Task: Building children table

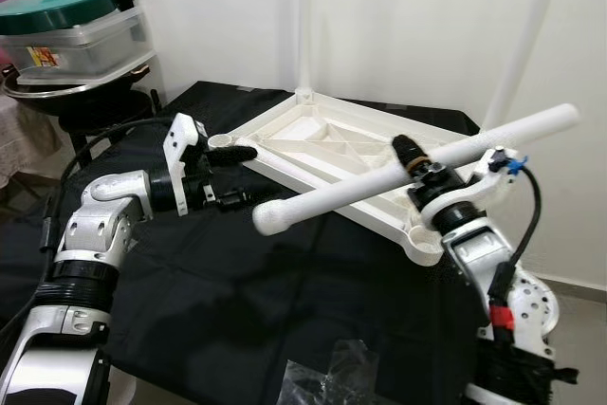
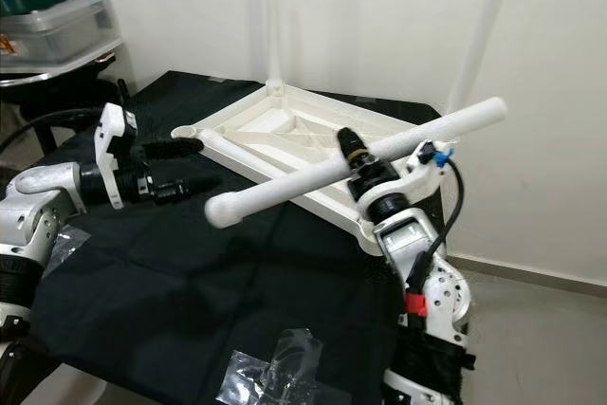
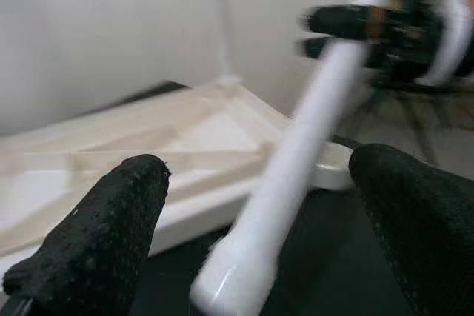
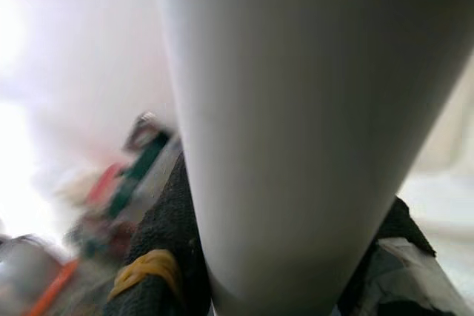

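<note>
The right gripper (image 1: 414, 160) clamps a white table leg (image 1: 379, 180) above the upturned tabletop (image 1: 327, 144) — best steer its near end squarely into a corner socket. The left gripper (image 1: 232, 177) waits wide open — empty.

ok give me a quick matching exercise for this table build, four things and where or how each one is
Things:
1. table leg
2. tabletop
3. left hand
4. plastic bag

States:
a. open, at the tabletop's near-left corner
b. upside down on the black cloth
c. crumpled at the cloth's front edge
d. held across in the right hand

Pairs: 1-d, 2-b, 3-a, 4-c
</note>
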Controlling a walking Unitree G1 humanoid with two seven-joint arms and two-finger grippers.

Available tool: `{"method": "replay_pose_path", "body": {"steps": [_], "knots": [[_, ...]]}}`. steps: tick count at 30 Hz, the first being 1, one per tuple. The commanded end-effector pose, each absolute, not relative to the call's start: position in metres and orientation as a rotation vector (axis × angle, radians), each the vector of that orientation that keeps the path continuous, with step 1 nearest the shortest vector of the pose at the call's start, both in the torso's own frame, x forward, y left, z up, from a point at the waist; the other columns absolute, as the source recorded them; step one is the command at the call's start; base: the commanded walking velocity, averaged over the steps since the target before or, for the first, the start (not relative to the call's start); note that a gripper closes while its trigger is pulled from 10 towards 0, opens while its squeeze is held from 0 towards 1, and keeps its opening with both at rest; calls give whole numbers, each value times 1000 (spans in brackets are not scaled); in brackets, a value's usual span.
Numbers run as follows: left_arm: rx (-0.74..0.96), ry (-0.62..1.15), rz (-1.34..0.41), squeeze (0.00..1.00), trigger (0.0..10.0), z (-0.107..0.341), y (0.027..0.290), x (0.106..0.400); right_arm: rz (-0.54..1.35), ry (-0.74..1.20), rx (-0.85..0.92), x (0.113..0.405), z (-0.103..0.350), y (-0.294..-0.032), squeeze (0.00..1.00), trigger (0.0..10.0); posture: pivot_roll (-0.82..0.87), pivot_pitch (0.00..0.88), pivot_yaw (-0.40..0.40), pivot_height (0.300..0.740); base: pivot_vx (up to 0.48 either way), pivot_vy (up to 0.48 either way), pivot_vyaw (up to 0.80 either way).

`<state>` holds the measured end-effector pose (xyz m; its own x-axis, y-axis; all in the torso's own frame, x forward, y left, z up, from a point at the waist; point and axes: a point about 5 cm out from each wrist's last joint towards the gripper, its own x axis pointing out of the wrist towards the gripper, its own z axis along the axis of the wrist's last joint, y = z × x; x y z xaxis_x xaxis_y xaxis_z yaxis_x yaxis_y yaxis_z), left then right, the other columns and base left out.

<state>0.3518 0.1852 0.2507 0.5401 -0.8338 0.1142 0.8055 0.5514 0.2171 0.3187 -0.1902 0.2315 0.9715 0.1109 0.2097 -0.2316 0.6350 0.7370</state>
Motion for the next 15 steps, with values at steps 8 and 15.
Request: {"method": "replay_pose_path", "body": {"steps": [8,15], "knots": [[19,-229,-738,1000,10000,236,191,362,-77,-367,491,319,262,-233,0,0,3,0,-14,740,0,0,0],[-25,-203,-702,1000,10000,218,185,355,-39,-425,445,325,269,-220,0,0,24,0,-28,740,0,0,0]]}}
